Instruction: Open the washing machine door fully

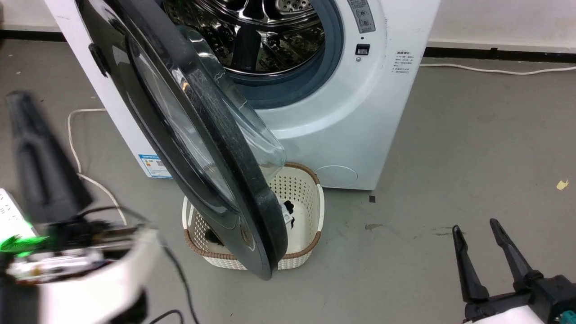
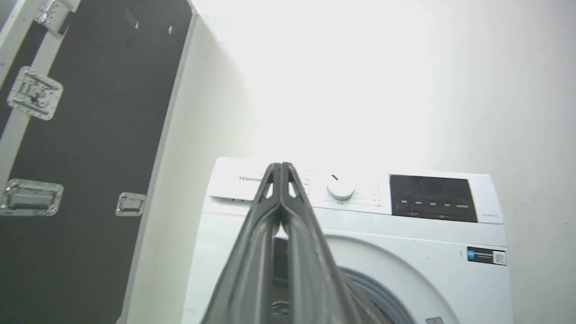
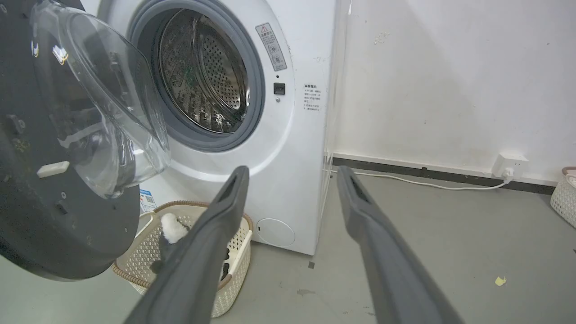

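Note:
The white washing machine (image 1: pixel 360 117) stands at the top of the head view, its steel drum (image 1: pixel 270 36) and blue-grey gasket (image 1: pixel 315 76) exposed. The washing machine door (image 1: pixel 198 135) is swung out toward me, nearly edge-on, its glass bowl facing the drum. In the right wrist view the door (image 3: pixel 45 202) shows its matte black back and clear bowl at the left. My left gripper (image 1: pixel 18 99) is blurred, left of the door and apart from it; its fingers (image 2: pixel 281 165) are shut on nothing, pointing at the machine's control panel (image 2: pixel 405 270). My right gripper (image 1: pixel 475 226) (image 3: pixel 292 171) is open over the floor, right of the door.
A white woven basket (image 1: pixel 306 198) (image 3: pixel 238 243) holding a black and white item sits on the floor under the door. White cables (image 1: pixel 72 135) (image 1: pixel 495 69) run along the floor. A black flight case (image 2: pixel 90 157) stands left of the machine. A wall socket (image 3: pixel 508 162) is at the right.

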### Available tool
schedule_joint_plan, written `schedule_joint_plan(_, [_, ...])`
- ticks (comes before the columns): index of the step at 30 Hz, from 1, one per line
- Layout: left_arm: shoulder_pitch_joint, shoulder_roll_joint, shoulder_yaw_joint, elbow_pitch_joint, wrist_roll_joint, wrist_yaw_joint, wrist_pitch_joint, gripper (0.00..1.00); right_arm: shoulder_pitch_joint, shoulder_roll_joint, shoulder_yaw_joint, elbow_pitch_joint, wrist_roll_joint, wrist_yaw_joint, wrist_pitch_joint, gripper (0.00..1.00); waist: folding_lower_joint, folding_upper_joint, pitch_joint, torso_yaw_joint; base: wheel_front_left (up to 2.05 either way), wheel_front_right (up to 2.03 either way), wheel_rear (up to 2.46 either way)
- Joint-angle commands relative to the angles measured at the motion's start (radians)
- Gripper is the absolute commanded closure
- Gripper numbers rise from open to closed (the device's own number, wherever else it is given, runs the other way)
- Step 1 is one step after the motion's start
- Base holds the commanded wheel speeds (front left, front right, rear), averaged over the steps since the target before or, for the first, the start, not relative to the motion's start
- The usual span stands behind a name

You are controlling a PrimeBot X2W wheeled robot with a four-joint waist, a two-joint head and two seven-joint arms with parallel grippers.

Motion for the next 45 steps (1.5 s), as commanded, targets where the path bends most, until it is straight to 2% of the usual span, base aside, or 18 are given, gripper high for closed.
schedule_joint_plan(1, [-0.022, 0.012, -0.043, -0.010, 0.041, -0.023, -0.004, 1.00, -0.003, 0.002, -0.008, -0.004, -0.004, -0.001, -0.004, 0.00, 0.0000, 0.0000, 0.001, 0.002, 0.00, 0.00, 0.00])
schedule_joint_plan(5, [-0.034, 0.023, -0.162, 0.011, 0.112, -0.062, 0.047, 1.00, -0.003, -0.004, -0.023, -0.003, 0.000, -0.001, -0.004, 0.00, 0.0000, 0.0000, -0.001, -0.003, 0.00, 0.00, 0.00])
schedule_joint_plan(11, [0.009, 0.011, -0.330, 0.076, 0.088, -0.089, 0.141, 1.00, -0.006, -0.004, -0.033, -0.002, 0.023, -0.001, -0.004, 0.00, 0.0000, 0.0000, 0.005, -0.010, 0.00, 0.00, 0.00])
schedule_joint_plan(15, [0.049, 0.006, -0.433, 0.174, 0.039, -0.107, 0.164, 1.00, -0.008, -0.004, -0.033, -0.001, 0.027, -0.001, -0.004, 0.00, 0.0000, 0.0000, 0.010, -0.012, 0.00, 0.00, 0.00])
schedule_joint_plan(16, [0.074, 0.005, -0.486, 0.279, 0.014, -0.115, 0.196, 1.00, -0.012, -0.005, -0.025, 0.000, 0.034, -0.001, -0.004, 0.00, 0.0000, 0.0000, 0.012, -0.013, 0.00, 0.00, 0.00])
schedule_joint_plan(24, [0.067, 0.003, -0.489, 0.483, -0.011, -0.068, 0.200, 1.00, -0.018, -0.003, -0.018, -0.002, 0.043, -0.001, -0.005, 0.00, 0.0000, 0.0000, 0.021, -0.008, 0.00, 0.00, 0.00])
schedule_joint_plan(32, [0.077, 0.009, -0.466, 0.545, -0.030, -0.053, 0.165, 1.00, -0.005, -0.004, -0.019, 0.002, 0.047, -0.001, -0.005, 0.00, 0.0000, 0.0000, 0.014, 0.039, 0.00, 0.00, 0.00])
schedule_joint_plan(34, [0.114, 0.021, -0.465, 0.554, -0.042, -0.047, 0.156, 1.00, 0.010, -0.005, -0.020, 0.007, 0.049, -0.001, -0.005, 0.00, 0.0000, 0.0000, -0.004, 0.118, 0.00, 0.00, 0.00])
schedule_joint_plan(35, [0.114, 0.021, -0.465, 0.554, -0.042, -0.047, 0.156, 1.00, 0.010, -0.005, -0.020, 0.007, 0.049, -0.001, -0.005, 0.00, 0.0000, 0.0000, -0.004, 0.118, 0.00, 0.00, 0.00])
schedule_joint_plan(37, [0.135, 0.023, -0.474, 0.552, -0.047, -0.049, 0.155, 1.00, 0.020, -0.006, -0.027, 0.010, 0.051, -0.001, -0.005, 0.00, 0.0000, 0.0000, -0.019, 0.186, 0.00, 0.00, 0.00])
schedule_joint_plan(38, [0.135, 0.023, -0.474, 0.552, -0.047, -0.049, 0.155, 1.00, 0.020, -0.006, -0.027, 0.010, 0.051, -0.001, -0.005, 0.00, 0.0000, 0.0000, -0.019, 0.186, 0.00, 0.00, 0.00])
schedule_joint_plan(41, [0.154, 0.023, -0.480, 0.544, -0.056, -0.048, 0.153, 1.00, 0.025, -0.011, -0.020, 0.020, 0.053, -0.001, -0.005, 0.00, 0.0000, 0.0000, -0.032, 0.252, 0.00, 0.00, 0.00])
schedule_joint_plan(42, [0.164, 0.025, -0.477, 0.535, -0.060, -0.040, 0.155, 1.00, 0.025, -0.014, -0.009, 0.024, 0.055, -0.001, -0.005, 0.00, 0.0000, 0.0000, -0.040, 0.293, 0.00, 0.00, 0.00])
schedule_joint_plan(45, [0.172, 0.032, -0.465, 0.527, -0.064, -0.029, 0.161, 1.00, 0.024, -0.016, 0.001, 0.026, 0.055, -0.001, -0.005, 0.00, 0.0000, 0.0000, -0.045, 0.329, 0.00, 0.00, 0.00])
